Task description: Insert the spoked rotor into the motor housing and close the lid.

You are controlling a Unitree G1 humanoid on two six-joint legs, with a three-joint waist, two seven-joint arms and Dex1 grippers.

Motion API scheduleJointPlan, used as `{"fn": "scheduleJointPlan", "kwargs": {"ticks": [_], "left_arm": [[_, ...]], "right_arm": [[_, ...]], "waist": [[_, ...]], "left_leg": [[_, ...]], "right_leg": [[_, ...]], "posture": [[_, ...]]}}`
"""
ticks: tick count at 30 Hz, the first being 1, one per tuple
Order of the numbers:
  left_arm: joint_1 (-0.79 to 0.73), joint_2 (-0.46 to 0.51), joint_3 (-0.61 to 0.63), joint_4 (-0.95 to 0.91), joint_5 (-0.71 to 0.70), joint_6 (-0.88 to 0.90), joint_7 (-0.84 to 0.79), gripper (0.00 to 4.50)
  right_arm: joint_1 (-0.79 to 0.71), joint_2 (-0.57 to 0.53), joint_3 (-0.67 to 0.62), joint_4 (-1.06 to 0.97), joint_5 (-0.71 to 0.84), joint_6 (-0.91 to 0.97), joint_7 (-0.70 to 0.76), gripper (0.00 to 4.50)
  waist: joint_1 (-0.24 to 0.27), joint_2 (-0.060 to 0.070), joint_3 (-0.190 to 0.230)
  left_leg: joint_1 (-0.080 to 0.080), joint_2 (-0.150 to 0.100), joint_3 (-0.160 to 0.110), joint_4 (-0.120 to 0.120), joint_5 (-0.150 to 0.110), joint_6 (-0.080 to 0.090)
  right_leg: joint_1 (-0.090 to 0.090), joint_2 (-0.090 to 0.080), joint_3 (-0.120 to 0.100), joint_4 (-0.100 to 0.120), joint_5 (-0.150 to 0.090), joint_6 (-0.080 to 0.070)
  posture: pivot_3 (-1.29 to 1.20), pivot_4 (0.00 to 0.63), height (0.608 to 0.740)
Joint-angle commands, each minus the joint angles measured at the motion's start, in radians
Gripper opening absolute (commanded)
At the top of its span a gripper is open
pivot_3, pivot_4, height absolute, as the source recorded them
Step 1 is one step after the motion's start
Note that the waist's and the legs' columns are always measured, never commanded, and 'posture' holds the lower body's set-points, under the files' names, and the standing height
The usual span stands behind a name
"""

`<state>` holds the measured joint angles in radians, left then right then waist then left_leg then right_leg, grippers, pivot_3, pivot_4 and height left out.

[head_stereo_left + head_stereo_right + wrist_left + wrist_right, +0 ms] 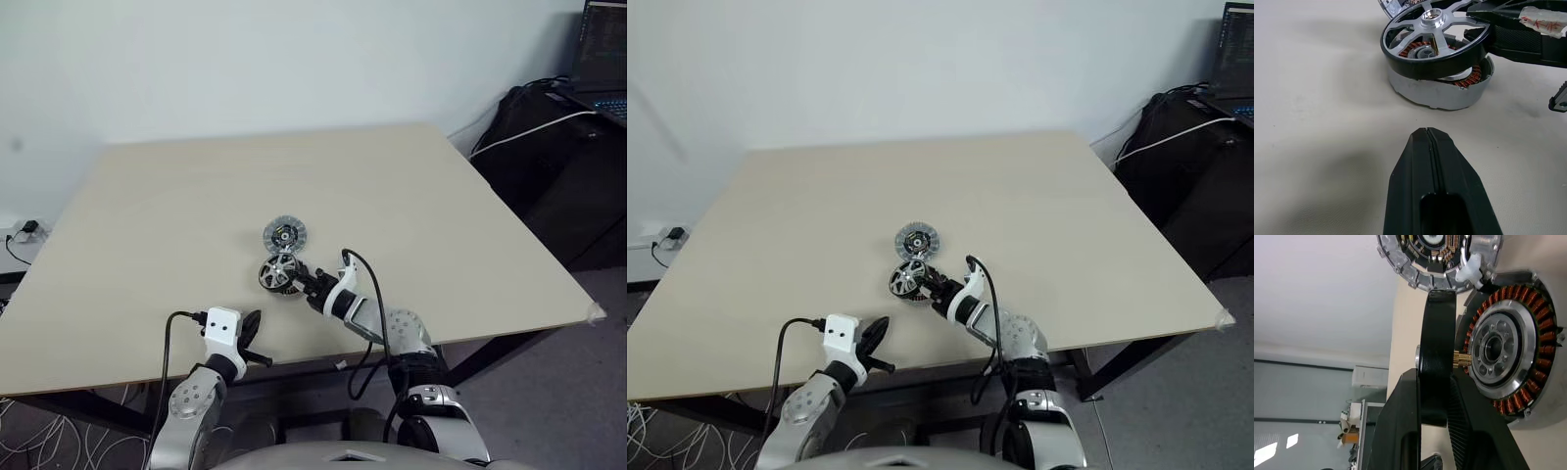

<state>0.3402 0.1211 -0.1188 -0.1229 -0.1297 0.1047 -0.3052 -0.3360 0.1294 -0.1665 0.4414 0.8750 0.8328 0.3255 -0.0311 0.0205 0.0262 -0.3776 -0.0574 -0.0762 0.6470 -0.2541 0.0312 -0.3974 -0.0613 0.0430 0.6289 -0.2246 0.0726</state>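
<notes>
Presently right gripper (1436,396) clamps spoked rotor (1432,36) tilted over motor housing (1449,90); left gripper (1432,147) closed, idle. Risk: brass shaft misses centre bore, rotor jams on copper windings.

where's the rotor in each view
Left eye view: rotor near the table's middle, in the right gripper, just in front of the lid.
Right eye view: rotor in the same spot, below the lid in the picture.
Left wrist view: rotor at the top, tilted over the housing.
Right wrist view: rotor edge-on at the centre, between the fingers.
Shared landmark: the housing's copper windings.
</notes>
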Motion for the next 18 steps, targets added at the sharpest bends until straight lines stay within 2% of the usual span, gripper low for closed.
{"fn": "scheduleJointPlan", "kwargs": {"ticks": [1,18], "left_arm": [[-0.005,0.004,0.008,-0.052,-0.009,-0.006,0.000,0.00],[-0.016,-0.004,0.005,-0.042,-0.010,-0.009,0.000,0.00]], "right_arm": [[-0.008,0.071,-0.005,-0.005,0.000,-0.022,0.019,0.41],[-0.023,0.055,-0.041,0.011,-0.032,-0.044,0.022,0.41]], "waist": [[0.000,0.000,0.000],[0.002,0.000,0.000]], "left_leg": [[0.000,0.000,0.000,0.000,0.000,0.000],[0.000,0.000,0.000,0.000,0.000,0.000]], "right_leg": [[0.000,0.000,0.000,0.000,0.000,0.000],[0.000,0.000,0.000,0.000,0.001,-0.001]], "posture": [[0.00,0.000,0.740],[0.00,0.000,0.740]]}}
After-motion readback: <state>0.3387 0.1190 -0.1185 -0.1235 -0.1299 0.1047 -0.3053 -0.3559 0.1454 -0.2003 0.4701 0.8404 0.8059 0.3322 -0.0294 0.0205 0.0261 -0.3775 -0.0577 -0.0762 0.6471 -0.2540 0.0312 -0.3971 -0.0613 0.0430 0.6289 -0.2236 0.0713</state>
